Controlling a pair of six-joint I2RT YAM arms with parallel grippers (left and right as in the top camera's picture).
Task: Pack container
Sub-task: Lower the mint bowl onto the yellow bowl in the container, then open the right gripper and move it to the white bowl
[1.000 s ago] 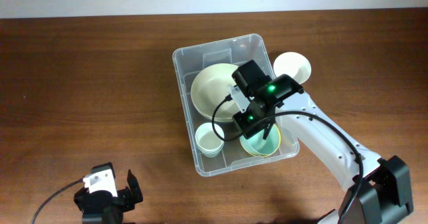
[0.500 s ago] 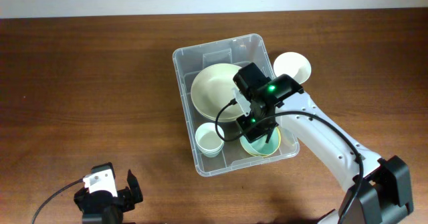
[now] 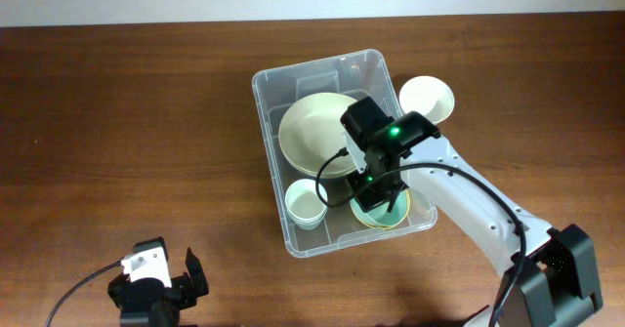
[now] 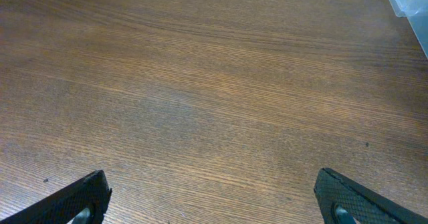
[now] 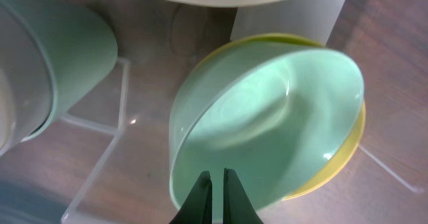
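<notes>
My right claw (image 5: 214, 178), shut and empty above the mint bowl (image 5: 267, 117), hangs inside the container (image 3: 327, 73) at its near right corner, the tilted bowl directly below me nesting into the yellow bowl (image 5: 348, 150).

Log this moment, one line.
right gripper shut, empty, above round mint-green bowl, tilted inside yellow bowl, in clear rectangular plastic container | left gripper open over table

We log, in the container (image 3: 327, 71): big bowl (image 3: 311, 132) at the far end, cup (image 3: 305, 203) near left, small bowl (image 3: 376, 217) near right. Another bowl (image 3: 427, 98) sits on the surface (image 3: 146, 122), just right of the container.
</notes>
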